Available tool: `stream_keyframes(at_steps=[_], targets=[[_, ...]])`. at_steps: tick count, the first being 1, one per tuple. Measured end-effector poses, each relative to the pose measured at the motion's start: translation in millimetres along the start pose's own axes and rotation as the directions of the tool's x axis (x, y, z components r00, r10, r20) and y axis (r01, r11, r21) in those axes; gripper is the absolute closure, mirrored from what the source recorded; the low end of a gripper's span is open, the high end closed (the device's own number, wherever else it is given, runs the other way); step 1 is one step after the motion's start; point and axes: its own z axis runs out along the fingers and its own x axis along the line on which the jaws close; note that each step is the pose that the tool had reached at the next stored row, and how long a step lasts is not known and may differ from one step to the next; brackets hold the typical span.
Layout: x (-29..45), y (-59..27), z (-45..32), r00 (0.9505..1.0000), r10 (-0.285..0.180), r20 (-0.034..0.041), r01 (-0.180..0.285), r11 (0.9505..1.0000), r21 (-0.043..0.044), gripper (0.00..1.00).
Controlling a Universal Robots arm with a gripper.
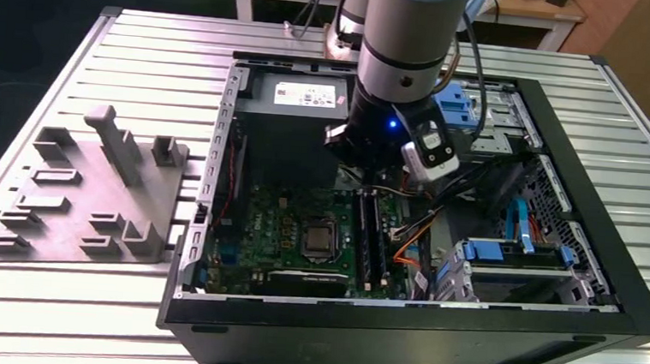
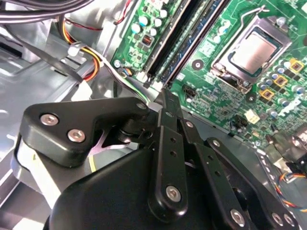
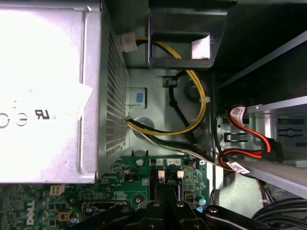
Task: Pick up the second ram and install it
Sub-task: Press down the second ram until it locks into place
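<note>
Ribbed metal tabletop [image 1: 86, 320] bore an open black computer case [image 1: 595, 252] where the black gripper [image 2: 165, 103], jaws seemingly together, pressed the slim dark second ram [image 1: 364, 236] into its green motherboard [image 1: 288, 222] slot; seating step apparently underway, needing firm even downward pressure.

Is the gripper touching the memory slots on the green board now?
Cannot tell. In the exterior view the gripper hangs right over the memory slots on the green board, but no contact or gap shows plainly.

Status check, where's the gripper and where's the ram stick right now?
Gripper low inside the open case, over the motherboard memory slots. Ram seated in slots. Orange cables run close beside.
</note>
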Motion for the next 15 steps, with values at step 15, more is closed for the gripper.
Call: stream_keyframes(at_steps=[15], targets=[[-0.1,-5.0,-1.3,1.0,0.0,0.0,0.0,1.0,-0.0001,0.9]])
